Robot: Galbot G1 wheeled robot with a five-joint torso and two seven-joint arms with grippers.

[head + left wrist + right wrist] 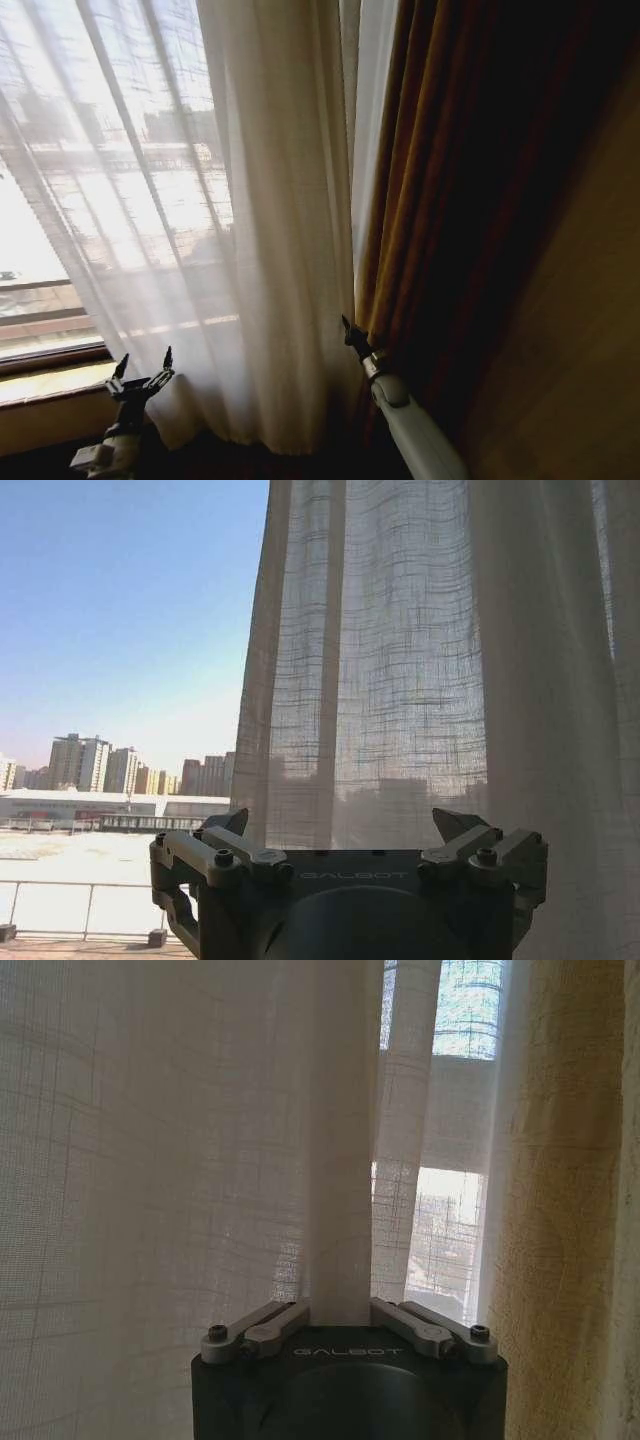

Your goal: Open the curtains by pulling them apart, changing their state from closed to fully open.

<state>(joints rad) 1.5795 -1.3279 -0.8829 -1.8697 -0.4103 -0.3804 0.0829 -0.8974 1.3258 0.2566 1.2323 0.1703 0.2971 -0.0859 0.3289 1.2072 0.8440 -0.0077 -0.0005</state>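
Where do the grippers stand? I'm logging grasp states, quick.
Left gripper: open, holding nothing, in front of the sheer curtains.
Right gripper: closed on a fold of the sheer curtains.

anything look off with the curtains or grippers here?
Nothing damaged or askew. The sheer white pleated curtains hang bunched beside the dark brown-gold drape. Right gripper pinches a fold; left gripper is open below the window.

Dark floor [230, 462], sheer curtains' [270, 250] hem reaching it, wooden sill [50, 385] nearby
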